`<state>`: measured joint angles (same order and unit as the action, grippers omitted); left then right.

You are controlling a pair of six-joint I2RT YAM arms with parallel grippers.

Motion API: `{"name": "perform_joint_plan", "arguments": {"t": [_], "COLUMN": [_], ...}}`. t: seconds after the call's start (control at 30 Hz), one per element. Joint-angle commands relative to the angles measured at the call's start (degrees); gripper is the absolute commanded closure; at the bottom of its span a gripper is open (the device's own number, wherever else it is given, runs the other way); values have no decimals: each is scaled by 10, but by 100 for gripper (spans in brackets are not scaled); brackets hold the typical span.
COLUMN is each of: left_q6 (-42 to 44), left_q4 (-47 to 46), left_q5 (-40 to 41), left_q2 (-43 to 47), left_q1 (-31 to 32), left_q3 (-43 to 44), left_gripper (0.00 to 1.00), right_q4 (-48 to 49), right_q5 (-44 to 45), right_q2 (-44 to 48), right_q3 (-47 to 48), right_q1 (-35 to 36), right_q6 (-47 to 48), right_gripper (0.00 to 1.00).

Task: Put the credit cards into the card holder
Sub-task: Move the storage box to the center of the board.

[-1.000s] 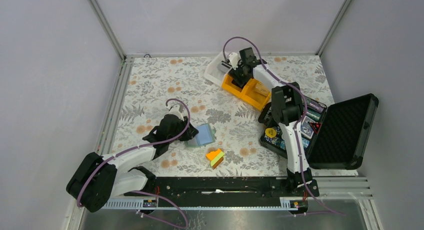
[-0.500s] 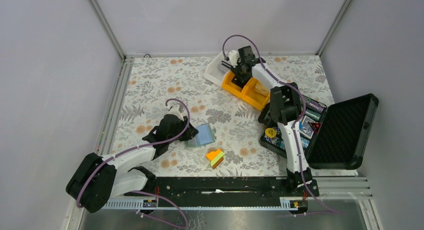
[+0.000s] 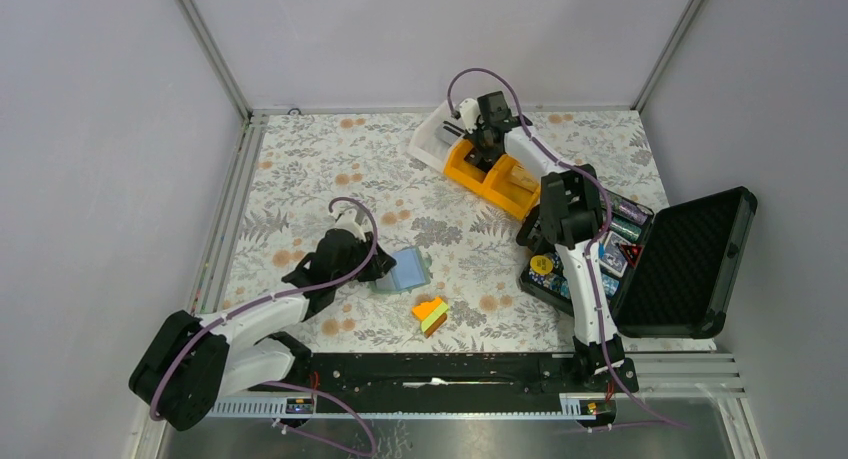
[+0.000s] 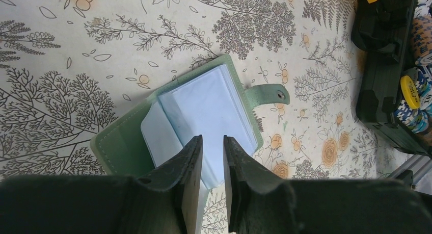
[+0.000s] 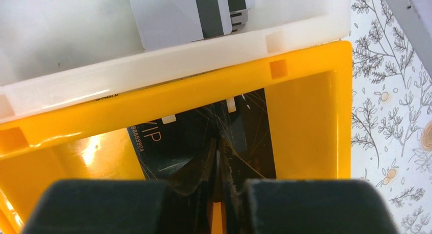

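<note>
One card holder [image 4: 204, 106], one wedge block [image 3: 431, 314], one open black case [image 3: 690, 259], one white bin [image 5: 153, 60] and two yellow bin sections [image 3: 460, 169] side by side. Of credit cards [image 5: 249, 122], at least two black counted in a yellow section; grey striped pieces in the white bin overlapped, number not determinable. Poker chips [image 3: 542, 264] in the case too small to count.
</note>
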<state>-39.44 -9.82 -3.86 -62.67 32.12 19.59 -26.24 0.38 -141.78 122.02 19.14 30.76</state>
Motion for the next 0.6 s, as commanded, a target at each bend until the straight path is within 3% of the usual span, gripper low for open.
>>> {"name": "perform_joint_plan", "arguments": {"t": [0.0,0.27,0.43,0.57], "left_q6": [1,4,7,7], "left_q4": [-11,0,10,18], "left_q5": [1,2,2,2], "left_q2": [20,30,30,33], "left_q1": [-4,-5,-5,-6], "left_q3": [-6,-1,4,8], "left_gripper": [76,76,76,76], "right_q4": [-25,44,75,36], "right_q5": [-42,-59,-59,-76], "right_q2": [24,90,108,81], "right_q3": [6,-109,-160,-128], "right_q1": [-7,-4,9,11], "right_q6": [-19,13,38,35], "right_gripper": [80,43,33,32]}}
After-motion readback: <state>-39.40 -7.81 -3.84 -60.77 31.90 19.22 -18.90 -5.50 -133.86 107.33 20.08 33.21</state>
